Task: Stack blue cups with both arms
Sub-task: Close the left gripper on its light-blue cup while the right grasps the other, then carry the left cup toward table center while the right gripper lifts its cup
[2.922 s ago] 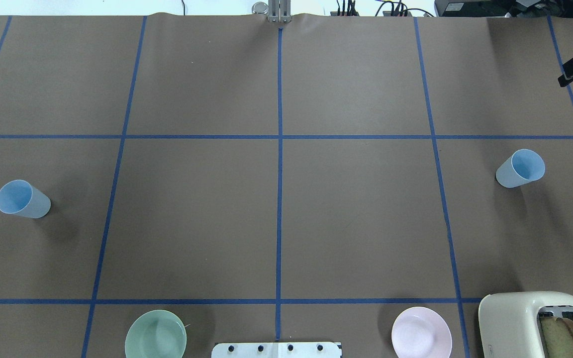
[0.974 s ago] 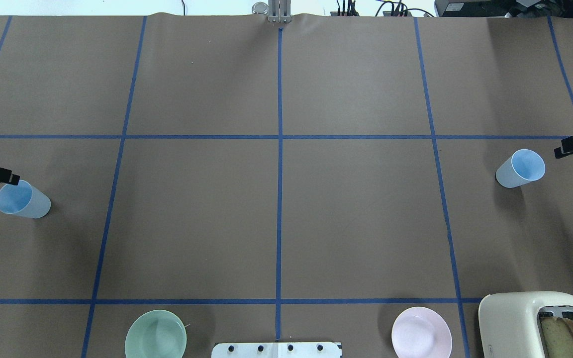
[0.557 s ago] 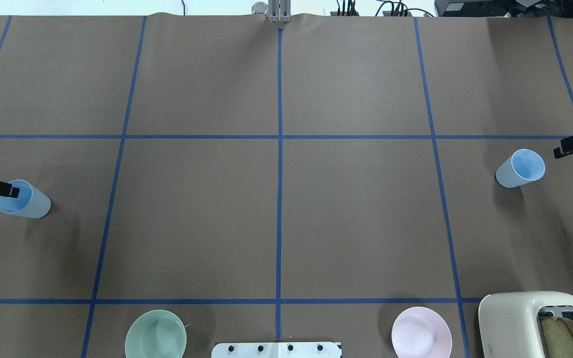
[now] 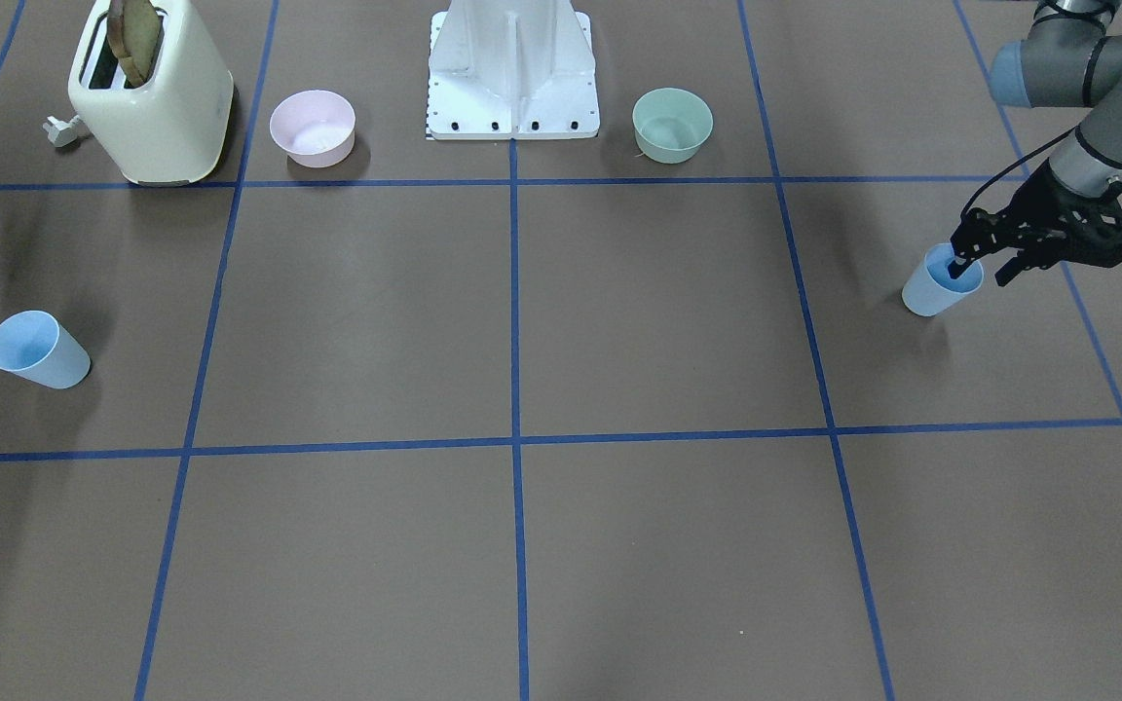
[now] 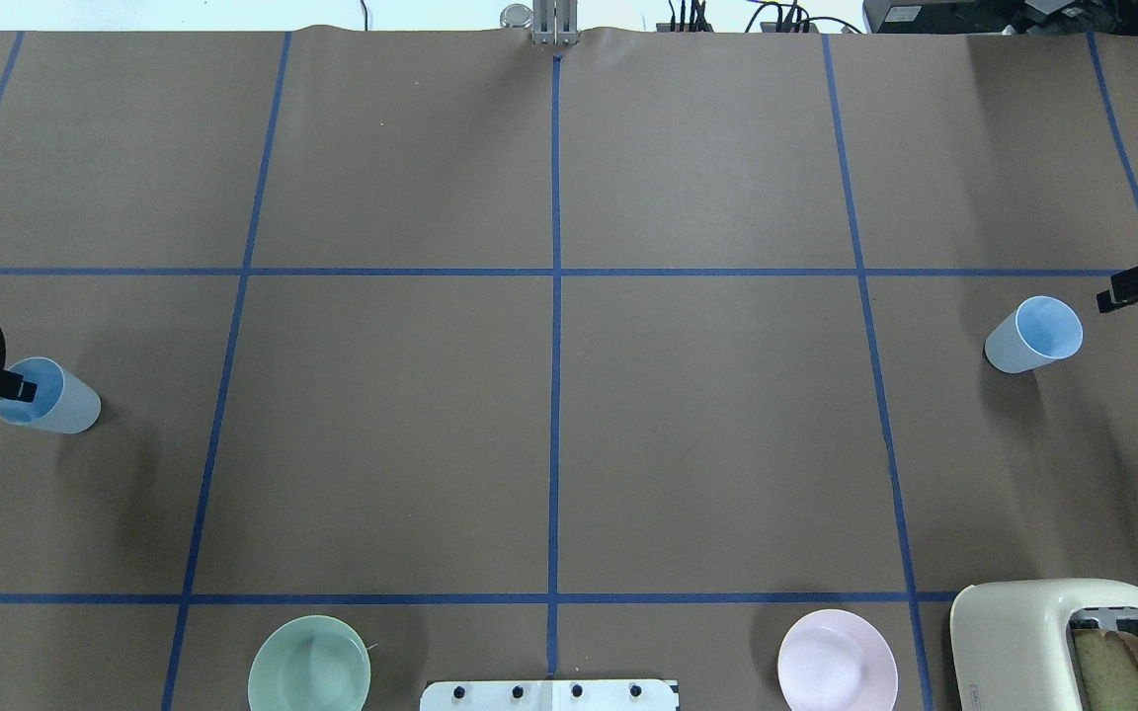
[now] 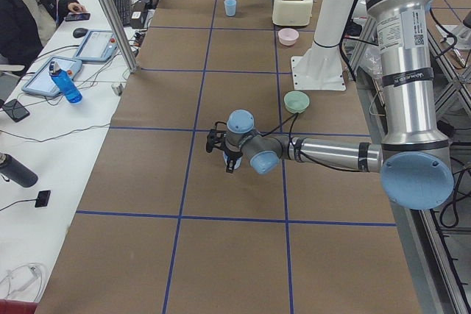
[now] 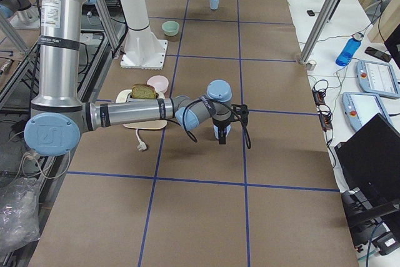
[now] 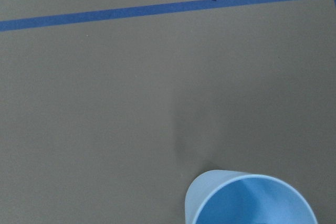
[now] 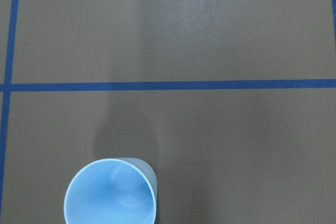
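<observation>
One blue cup stands upright at the table's left edge; it also shows in the front view and the left wrist view. My left gripper is open and straddles its rim, with one finger inside the cup and the other outside. The second blue cup stands upright at the right edge; it also shows in the right wrist view. My right gripper hovers just beyond and above it, apart from it. Only one of its fingers is in frame, nothing held, so it looks open.
A cream toaster with a bread slice stands at the near right corner. A pink bowl and a mint-green bowl flank the white base column. Blue tape lines grid the brown table.
My left gripper came in from the left edge and dropped onto the left cup, one finger now inside the rim. My right gripper moved nearer to the right cup, then held almost still.
</observation>
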